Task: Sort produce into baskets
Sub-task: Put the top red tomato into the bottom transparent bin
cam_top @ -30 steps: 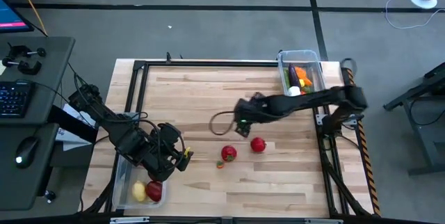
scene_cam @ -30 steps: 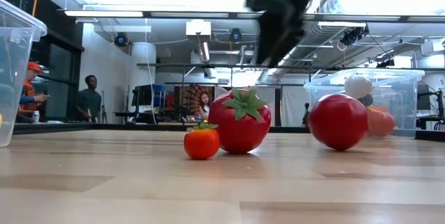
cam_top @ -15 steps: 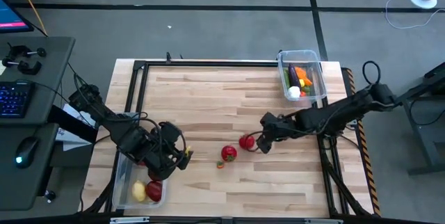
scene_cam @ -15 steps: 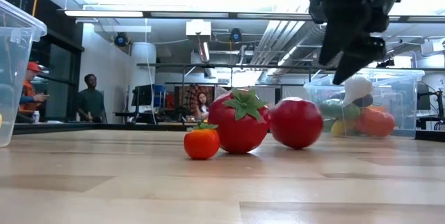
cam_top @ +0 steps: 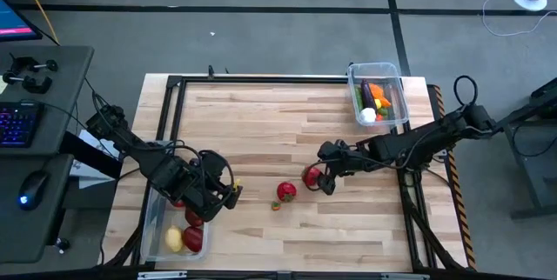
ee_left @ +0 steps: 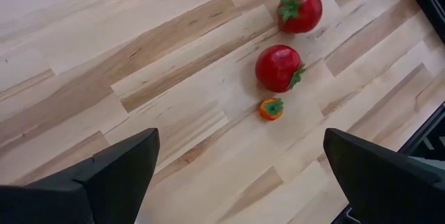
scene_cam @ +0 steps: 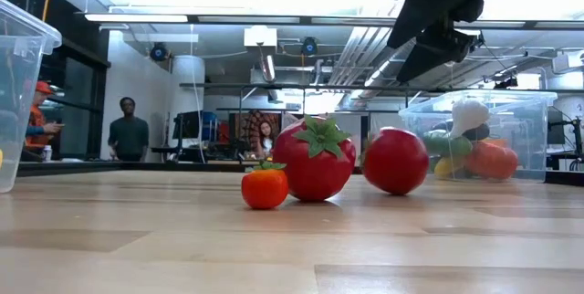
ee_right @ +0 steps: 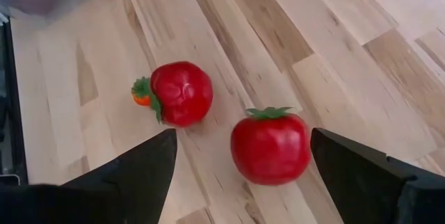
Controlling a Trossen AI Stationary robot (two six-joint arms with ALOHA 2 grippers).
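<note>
High view — right gripper point(cam_top: 324, 178), fingers spread, above a red apple point(cam_top: 311, 176).

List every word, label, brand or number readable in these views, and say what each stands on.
None can be read.
Monitor at the high view's left edge: lit, content too small to read.
Keyboard: key legends too small to read.
Produce and baskets: no labels show.

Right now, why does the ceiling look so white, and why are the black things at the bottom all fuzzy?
Low view: bright ceiling lights wash out the top, so the right gripper shows only as a dark shape, while the big strawberry stays clear. Right wrist view: the dark fingers sit too near the camera, so they blur; the red tomato is sharper.
</note>
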